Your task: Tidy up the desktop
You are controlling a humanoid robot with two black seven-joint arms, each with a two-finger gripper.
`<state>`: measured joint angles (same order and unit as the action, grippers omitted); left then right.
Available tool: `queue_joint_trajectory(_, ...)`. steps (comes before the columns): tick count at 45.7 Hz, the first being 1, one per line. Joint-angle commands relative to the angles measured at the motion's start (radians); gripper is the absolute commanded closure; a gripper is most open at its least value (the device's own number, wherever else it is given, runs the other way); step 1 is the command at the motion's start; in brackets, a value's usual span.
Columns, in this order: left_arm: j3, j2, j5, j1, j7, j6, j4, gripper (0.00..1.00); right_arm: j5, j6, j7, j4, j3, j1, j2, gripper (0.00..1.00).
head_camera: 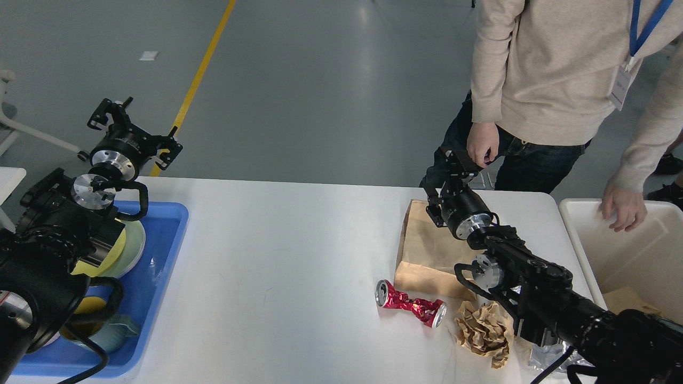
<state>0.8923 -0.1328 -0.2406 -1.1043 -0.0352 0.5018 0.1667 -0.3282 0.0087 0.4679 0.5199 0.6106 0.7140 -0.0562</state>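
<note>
Your table (288,250): one crushed red can (410,304), one crumpled paper wad (483,330), one brown bag (427,250) under right gripper (451,168), can't tell its state. Left gripper (133,125) spread wide, empty.

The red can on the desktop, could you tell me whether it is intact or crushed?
Crushed: the red can lies on its side, its middle twisted and pinched.

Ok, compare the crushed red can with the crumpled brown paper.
The crushed red can is shiny metal; the crumpled brown paper is matte. The can is a long, twisted shape with silver ends; the paper is a rounder wad. Both are crushed and lie on the desktop.
</note>
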Motion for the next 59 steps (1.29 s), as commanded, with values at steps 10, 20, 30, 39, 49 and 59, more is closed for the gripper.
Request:
queue_joint_trajectory(10,-0.003,0.024,0.004,0.012,0.073,0.003,-0.001,0.04,0.000,-0.001,0.000,0.000,0.000,-0.001,-0.001,0.00)
queue_joint_trajectory(20,-0.078,0.076,0.004,0.043,0.221,0.027,-0.009,0.04,0.000,0.001,0.000,0.000,0.000,0.001,0.001,0.00)
queue_joint_trajectory(30,-0.171,0.093,0.004,0.078,0.245,0.040,-0.053,0.04,0.000,0.001,0.000,0.000,0.000,-0.001,-0.001,0.00)
queue_joint_trajectory(39,-0.225,0.128,0.006,0.069,0.241,0.024,-0.065,0.04,0.000,0.000,0.000,0.000,0.000,-0.001,-0.001,0.00)
queue_joint_trajectory(49,-0.302,0.160,0.017,0.072,0.253,0.018,-0.065,0.04,0.000,-0.001,0.000,0.000,0.000,-0.001,0.001,0.00)
queue_joint_trajectory(59,-0.245,0.188,0.038,0.126,0.253,0.024,-0.065,0.04,0.000,-0.001,0.000,0.000,0.000,-0.001,-0.001,0.00)
